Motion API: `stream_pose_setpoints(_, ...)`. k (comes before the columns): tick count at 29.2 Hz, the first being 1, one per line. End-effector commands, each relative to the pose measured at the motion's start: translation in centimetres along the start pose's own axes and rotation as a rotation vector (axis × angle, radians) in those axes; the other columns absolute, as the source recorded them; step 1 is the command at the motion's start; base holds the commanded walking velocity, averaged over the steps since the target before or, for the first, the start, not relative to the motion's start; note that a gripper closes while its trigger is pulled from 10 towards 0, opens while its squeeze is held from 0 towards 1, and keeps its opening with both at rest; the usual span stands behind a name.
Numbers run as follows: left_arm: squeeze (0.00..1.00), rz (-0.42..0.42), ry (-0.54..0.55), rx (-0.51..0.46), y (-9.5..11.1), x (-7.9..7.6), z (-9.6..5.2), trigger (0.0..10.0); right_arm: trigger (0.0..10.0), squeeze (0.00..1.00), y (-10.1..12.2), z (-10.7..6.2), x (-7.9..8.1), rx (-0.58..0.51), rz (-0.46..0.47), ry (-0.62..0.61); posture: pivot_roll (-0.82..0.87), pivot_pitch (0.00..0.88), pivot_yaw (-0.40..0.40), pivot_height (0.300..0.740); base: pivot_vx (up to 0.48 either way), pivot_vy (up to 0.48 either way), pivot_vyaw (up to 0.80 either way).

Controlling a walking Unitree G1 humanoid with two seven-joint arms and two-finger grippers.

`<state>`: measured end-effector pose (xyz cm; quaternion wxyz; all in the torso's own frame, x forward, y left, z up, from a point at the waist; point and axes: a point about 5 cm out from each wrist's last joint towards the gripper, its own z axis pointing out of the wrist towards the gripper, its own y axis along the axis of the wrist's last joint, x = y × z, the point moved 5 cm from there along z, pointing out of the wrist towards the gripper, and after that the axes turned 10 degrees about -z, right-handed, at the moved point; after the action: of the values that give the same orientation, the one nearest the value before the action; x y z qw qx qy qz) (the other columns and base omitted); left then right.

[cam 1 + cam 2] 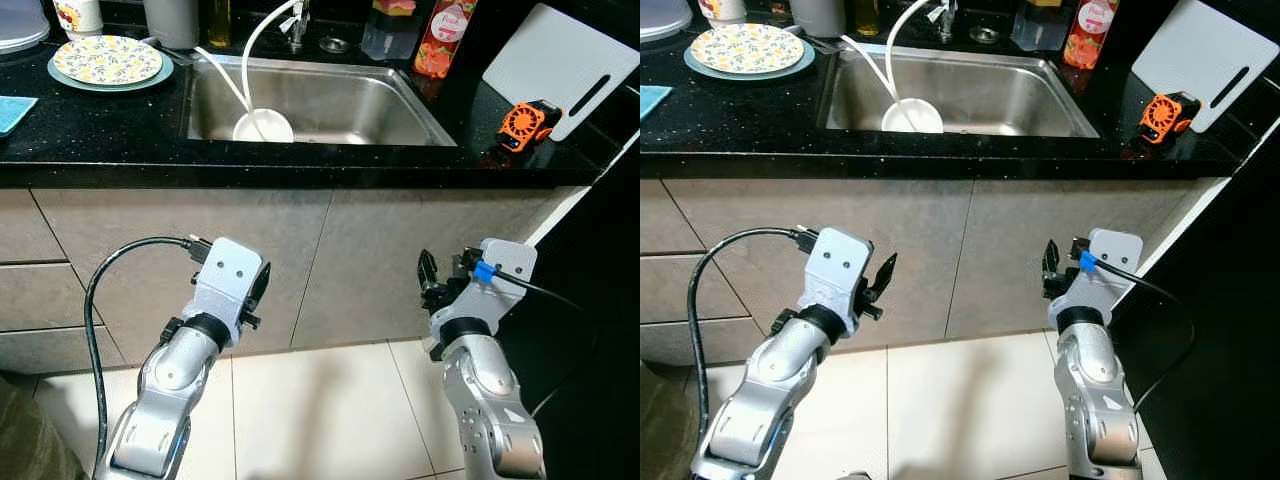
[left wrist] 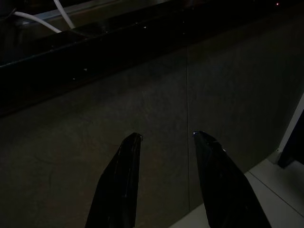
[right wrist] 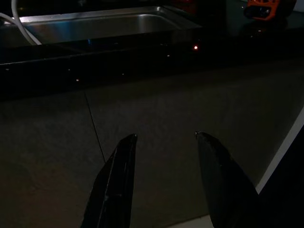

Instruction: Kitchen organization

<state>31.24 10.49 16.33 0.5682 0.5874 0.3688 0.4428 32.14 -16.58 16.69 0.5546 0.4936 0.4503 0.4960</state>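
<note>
A stainless sink [image 1: 330,135] is set in the black counter [image 1: 90,135], with a white bowl [image 1: 263,126] lying in it under two white hoses [image 1: 225,75]. A floral plate [image 1: 107,59] rests on a teal plate at the back left. Both arms are held low in front of the grey cabinet fronts, below the counter edge. My left gripper [image 1: 258,290] is open and empty, its fingers [image 2: 124,161] facing the cabinet. My right gripper [image 1: 430,275] is also open and empty, with its fingers [image 3: 216,166] pointing toward the counter edge below the sink.
An orange mini fan [image 1: 527,124] and a white cutting board [image 1: 560,62] sit on the counter at the right. A red bottle [image 1: 443,38] and a clear container [image 1: 390,30] stand behind the sink. A blue cloth [image 1: 12,110] lies far left. Pale floor tiles [image 1: 320,420] lie below.
</note>
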Motion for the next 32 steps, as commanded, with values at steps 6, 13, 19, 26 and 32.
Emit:
stream_pose_setpoints(6, 0.0, -0.013, -0.011, 0.01, -0.18, -0.32, -0.03, 10.0, 10.0, 0.0, -0.04, -0.19, -0.6, 0.006, -0.005, -0.014, 0.21, 0.093, -0.117, 0.74, 0.0, 0.0, 0.0)
stream_pose_setpoints(13, 0.0, -0.004, -0.014, 0.01, -0.18, -0.33, 0.0, 10.0, 10.0, 0.0, 0.07, -0.06, -0.37, 0.001, -0.001, -0.011, 0.21, 0.092, -0.113, 0.74, 0.0, 0.0, 0.0)
stream_pose_setpoints(19, 0.0, -0.01, -0.014, 0.012, -0.2, -0.3, 0.02, 10.0, 10.0, 0.0, 0.0, -0.14, -0.56, 0.004, 0.002, -0.018, 0.21, 0.092, -0.115, 0.74, 0.0, 0.0, 0.0)
stream_pose_setpoints(26, 0.0, -0.012, -0.015, 0.013, -0.25, -0.3, 0.0, 10.0, 10.0, 0.0, -0.15, -0.19, -0.69, 0.009, 0.001, -0.019, 0.2, 0.089, -0.114, 0.74, 0.0, 0.0, 0.0)
stream_pose_setpoints(32, 0.0, -0.006, -0.019, 0.013, -0.31, -0.44, -0.03, 10.0, 10.0, 0.0, -0.02, -0.08, -0.34, 0.003, -0.002, -0.011, 0.2, 0.085, -0.112, 0.74, 0.0, 0.0, 0.0)
